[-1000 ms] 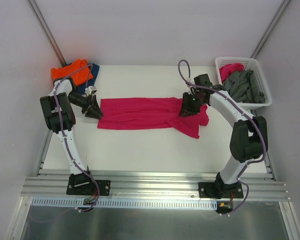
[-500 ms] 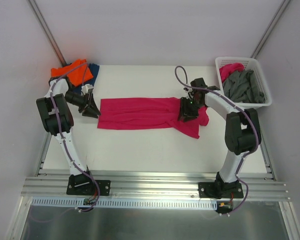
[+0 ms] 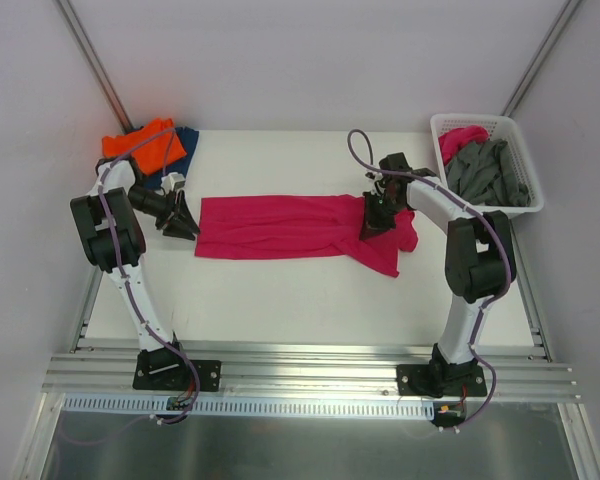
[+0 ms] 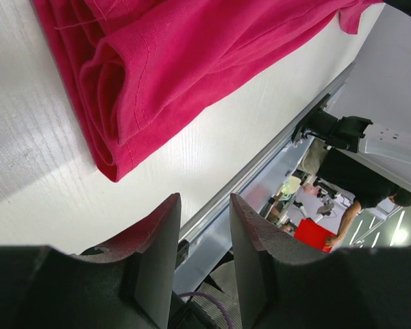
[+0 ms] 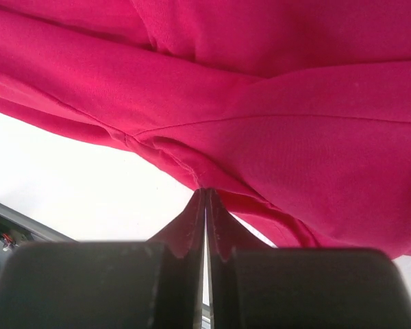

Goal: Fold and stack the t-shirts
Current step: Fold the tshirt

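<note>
A large magenta-pink t-shirt [image 3: 280, 225] lies on the white table as a long, lengthwise-folded strip. It also shows in the left wrist view [image 4: 192, 55] and the right wrist view [image 5: 274, 103]. My left gripper [image 3: 188, 226] is open and empty just off the shirt's left end, with bare table between its fingertips [image 4: 204, 202]. My right gripper [image 3: 372, 224] sits on the shirt's bunched right end. Its jaws are shut, the tips [image 5: 205, 193] pinching a hem fold. An orange t-shirt [image 3: 140, 145] lies on a dark blue one [image 3: 186, 140] at the back left.
A white lattice basket [image 3: 480, 118] at the back right holds grey shirts [image 3: 490, 170] and a pink cloth [image 3: 460, 138]. The aluminium rail [image 3: 300, 365] runs along the table's near edge. Grey walls stand close on the left and right.
My left gripper has barely moved, just off the shirt's end. My right arm's elbow has swung in while its gripper stayed on the shirt's right end.
</note>
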Robot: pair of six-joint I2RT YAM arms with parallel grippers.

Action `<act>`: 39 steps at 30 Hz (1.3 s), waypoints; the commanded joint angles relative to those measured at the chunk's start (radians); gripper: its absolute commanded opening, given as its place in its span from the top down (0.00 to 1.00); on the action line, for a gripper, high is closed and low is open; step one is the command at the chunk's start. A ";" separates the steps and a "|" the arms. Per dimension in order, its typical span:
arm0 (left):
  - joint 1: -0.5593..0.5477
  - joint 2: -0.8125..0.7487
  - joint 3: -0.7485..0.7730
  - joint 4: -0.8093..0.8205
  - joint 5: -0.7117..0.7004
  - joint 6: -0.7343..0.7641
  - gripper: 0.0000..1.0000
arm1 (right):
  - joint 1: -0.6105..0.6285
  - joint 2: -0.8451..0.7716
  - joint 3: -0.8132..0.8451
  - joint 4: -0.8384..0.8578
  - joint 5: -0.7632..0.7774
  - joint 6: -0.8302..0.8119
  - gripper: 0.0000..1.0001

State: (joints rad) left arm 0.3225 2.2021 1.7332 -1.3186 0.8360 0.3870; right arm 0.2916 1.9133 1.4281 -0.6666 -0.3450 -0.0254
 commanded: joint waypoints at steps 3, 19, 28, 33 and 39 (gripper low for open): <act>0.007 -0.044 0.011 -0.071 0.032 0.020 0.65 | -0.003 -0.043 0.032 -0.010 -0.009 0.002 0.99; 0.004 -0.009 0.039 -0.048 0.046 -0.010 0.65 | 0.006 -0.289 -0.049 -0.025 0.004 0.012 0.99; -0.005 0.074 0.046 -0.033 0.034 -0.017 0.67 | 0.007 -0.364 -0.098 -0.019 0.011 0.010 0.99; -0.013 0.047 0.005 -0.036 0.031 -0.017 0.67 | 0.021 -0.396 -0.066 -0.031 -0.011 0.009 0.99; -0.016 -0.013 -0.023 -0.039 0.031 -0.025 0.66 | 0.058 -0.456 -0.106 -0.085 -0.069 0.022 0.99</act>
State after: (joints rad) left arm 0.3195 2.2757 1.7283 -1.3163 0.8551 0.3595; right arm 0.3256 1.5291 1.3254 -0.7025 -0.3626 -0.0177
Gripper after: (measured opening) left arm 0.335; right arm 0.010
